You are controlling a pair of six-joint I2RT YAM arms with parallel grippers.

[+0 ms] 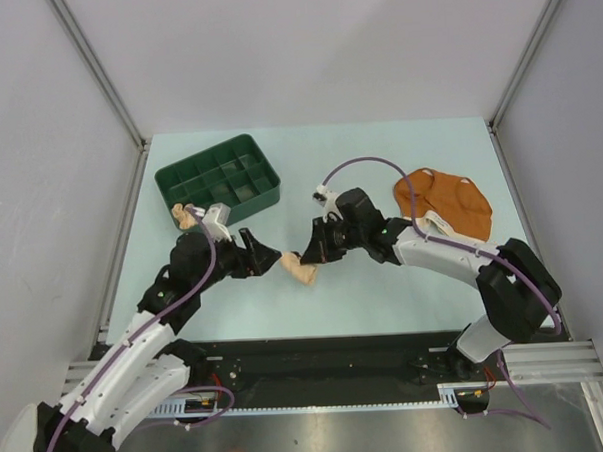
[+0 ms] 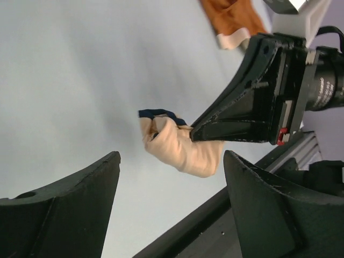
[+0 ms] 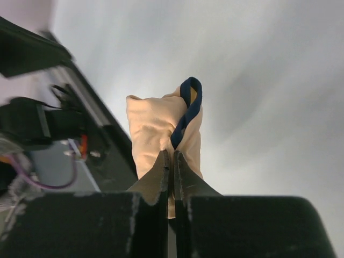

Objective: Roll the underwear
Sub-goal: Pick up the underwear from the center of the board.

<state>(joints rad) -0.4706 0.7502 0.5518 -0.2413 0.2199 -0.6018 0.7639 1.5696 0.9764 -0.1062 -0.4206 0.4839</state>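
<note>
- Table [image 1: 359, 163]: the pale work surface under both grippers.
- Tray [image 1: 219, 180]: dark green, with compartments, beyond the left gripper [image 1: 267, 260] and to its left.
- Rust-orange garment [image 1: 446, 205]: lies flat and unrolled, behind the right gripper [image 3: 172, 156] and to its right, near that arm.
- Left gripper: jaws wide apart and holding nothing, with the roll between and just ahead of them.
- Right gripper: jaws pressed together, clamped on the cream roll [image 3: 156, 134] at its dark-trimmed end.
- Cream roll: a compact bundle between the two grippers.
- Pale peach garment [image 1: 185, 215]: bunched behind the left gripper, at the tray's near corner.
- Step in hand, judged: the cream garment is rolled and carried by one gripper alone.
- Next move calls for handing the roll to the left gripper without letting it unwind.
</note>
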